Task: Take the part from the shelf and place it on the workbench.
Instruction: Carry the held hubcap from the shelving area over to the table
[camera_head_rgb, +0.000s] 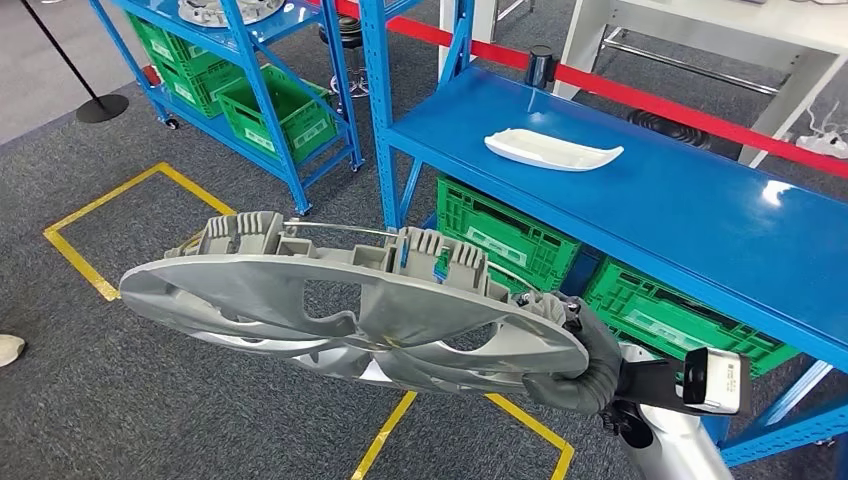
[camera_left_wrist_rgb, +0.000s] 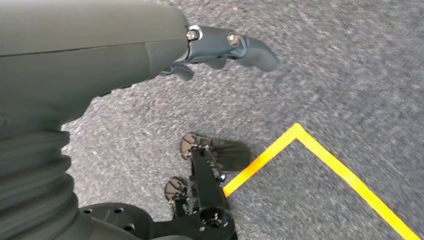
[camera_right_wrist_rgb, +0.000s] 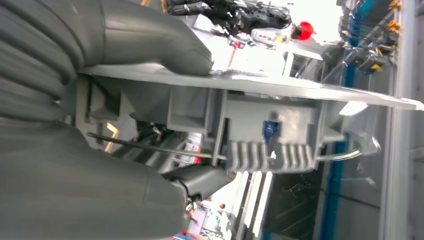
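A large grey wheel cover (camera_head_rgb: 350, 310) with clips and a wire ring on its upper side hangs tilted over the carpet, in front of the blue workbench (camera_head_rgb: 700, 215). My right hand (camera_head_rgb: 585, 355) grips its rim at the right end; in the right wrist view the thumb (camera_right_wrist_rgb: 165, 45) lies on one face of the wheel cover (camera_right_wrist_rgb: 270, 117) and the fingers (camera_right_wrist_rgb: 200, 180) reach under the other. My left hand (camera_left_wrist_rgb: 220, 47) hangs over the grey carpet with its fingers apart and nothing in it.
A white curved part (camera_head_rgb: 552, 150) lies on the workbench top. Green crates (camera_head_rgb: 500, 235) sit under it. A blue shelf (camera_head_rgb: 230, 60) with green crates and another wheel cover stands at the back left. Yellow tape lines (camera_head_rgb: 95, 215) mark the floor. A red barrier band (camera_head_rgb: 640, 95) runs behind.
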